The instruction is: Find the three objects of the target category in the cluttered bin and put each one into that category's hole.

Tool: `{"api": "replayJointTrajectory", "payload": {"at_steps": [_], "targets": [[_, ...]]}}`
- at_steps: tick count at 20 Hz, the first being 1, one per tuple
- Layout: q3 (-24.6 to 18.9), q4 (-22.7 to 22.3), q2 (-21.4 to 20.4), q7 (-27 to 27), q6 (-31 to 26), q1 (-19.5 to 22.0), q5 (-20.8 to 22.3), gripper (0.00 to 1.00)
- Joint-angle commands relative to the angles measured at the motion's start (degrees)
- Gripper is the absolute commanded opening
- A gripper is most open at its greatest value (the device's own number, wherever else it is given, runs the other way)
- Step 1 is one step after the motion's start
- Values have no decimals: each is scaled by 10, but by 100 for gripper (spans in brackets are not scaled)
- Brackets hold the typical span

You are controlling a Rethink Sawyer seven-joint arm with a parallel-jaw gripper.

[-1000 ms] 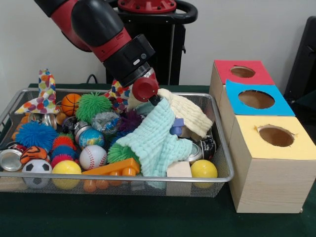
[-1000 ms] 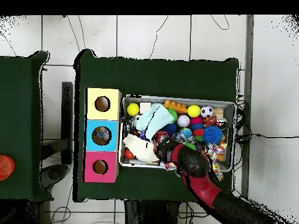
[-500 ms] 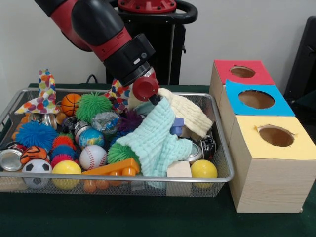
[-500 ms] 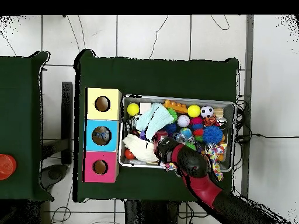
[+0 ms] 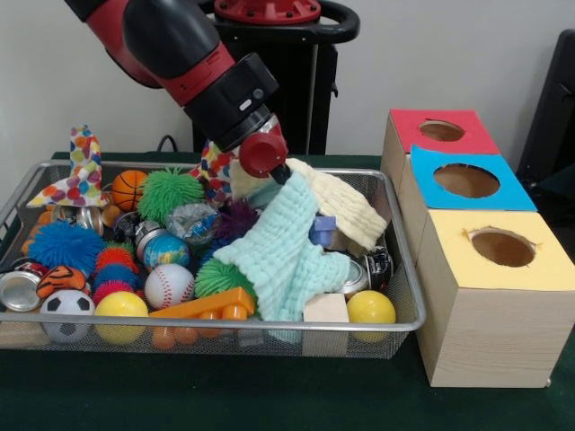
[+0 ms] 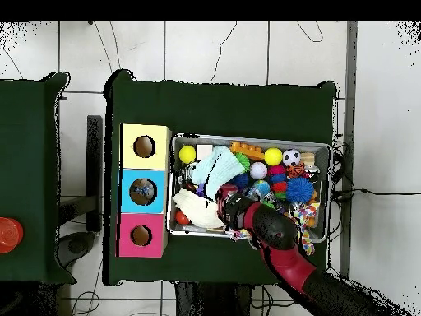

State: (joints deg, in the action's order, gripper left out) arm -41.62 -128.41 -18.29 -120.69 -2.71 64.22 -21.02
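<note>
The wire mesh bin (image 5: 406, 296) is full of toys and also shows in the overhead view (image 6: 247, 138). My gripper (image 5: 281, 174) hangs over the bin's back middle, shut on the top corner of a mint green cloth (image 5: 287, 251) that drapes down from it. One silver can (image 5: 18, 290) lies at the bin's left front corner. A second can (image 5: 361, 274) peeks out beside the cloth at the right. A third can (image 5: 90, 218) lies near the orange basketball. In the overhead view the gripper (image 6: 224, 196) is over the bin's lower middle.
Three wooden boxes with holes stand right of the bin: red-topped (image 5: 409, 126), blue-topped (image 5: 431, 163), yellow-topped (image 5: 449, 256). A cream cloth (image 5: 346, 205) lies behind the mint one. Balls, spiky toys, an orange block and a wooden cube (image 5: 325, 310) fill the bin.
The arm has risen slightly in the front view. The mint cloth's top corner has come up with the gripper.
</note>
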Motion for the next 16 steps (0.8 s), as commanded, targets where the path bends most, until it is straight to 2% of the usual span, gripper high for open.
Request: {"api": "replayJointTrajectory", "payload": {"at_steps": [1,5,7,8,14,16], "targets": [[21,30,-42,-144,-43,-45,-64,0],[13,7,-79,-165,-73,-47,-84,0],[-20,-14,-100,-191,-92,-37,-104,0],[-37,-28,-114,-206,-121,-28,-120,0],[-136,-76,-112,-254,-153,10,-171,0],[-146,-77,-103,-256,-148,8,-179,0]]}}
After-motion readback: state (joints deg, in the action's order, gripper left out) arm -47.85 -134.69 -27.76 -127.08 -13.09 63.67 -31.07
